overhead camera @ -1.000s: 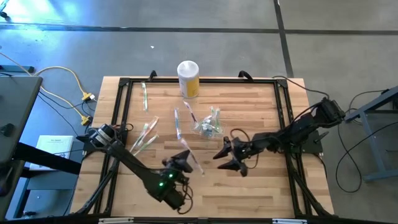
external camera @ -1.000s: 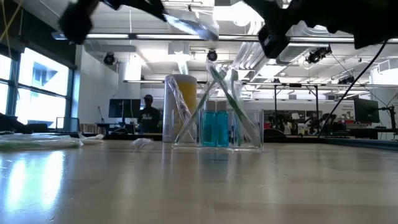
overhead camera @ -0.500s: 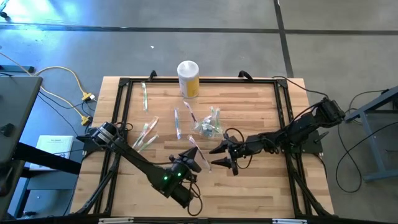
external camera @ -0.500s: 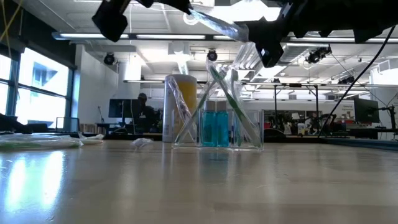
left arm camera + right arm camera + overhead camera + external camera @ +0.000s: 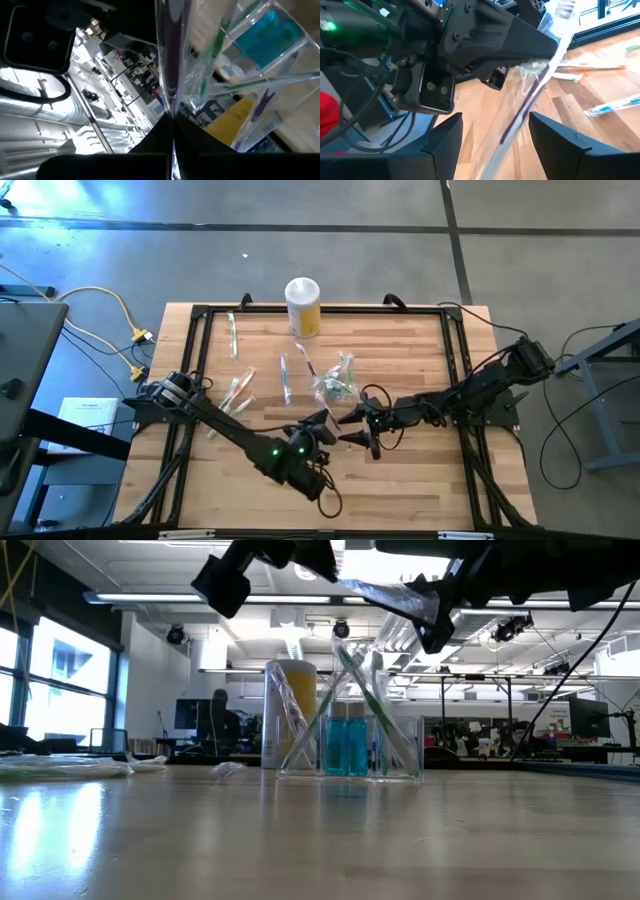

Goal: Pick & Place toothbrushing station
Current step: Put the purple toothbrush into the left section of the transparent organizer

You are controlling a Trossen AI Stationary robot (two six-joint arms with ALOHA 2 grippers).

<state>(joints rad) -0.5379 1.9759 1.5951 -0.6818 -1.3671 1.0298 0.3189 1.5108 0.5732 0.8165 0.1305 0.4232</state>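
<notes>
Left gripper (image 5: 322, 423) is pinched on 1 wrapped toothbrush (image 5: 527, 107), held in the air near the table's middle, just in front of the clear holder (image 5: 337, 383). Right gripper (image 5: 352, 430) has its fingers spread w/ the brush passing between them, not yet clamped.

Risk: a handover slip. The wrapper is thin, glossy, crinkly film, so the right fingers could grab film only & the slim brush could slide or twist out. The 2 grippers sit very close, so they could also bump.

Holder: rigid see-through plastic, straight-walled, w/ green brushes leaning inside. Other wrapped brushes lie on the wood table (image 5: 420, 470).
</notes>
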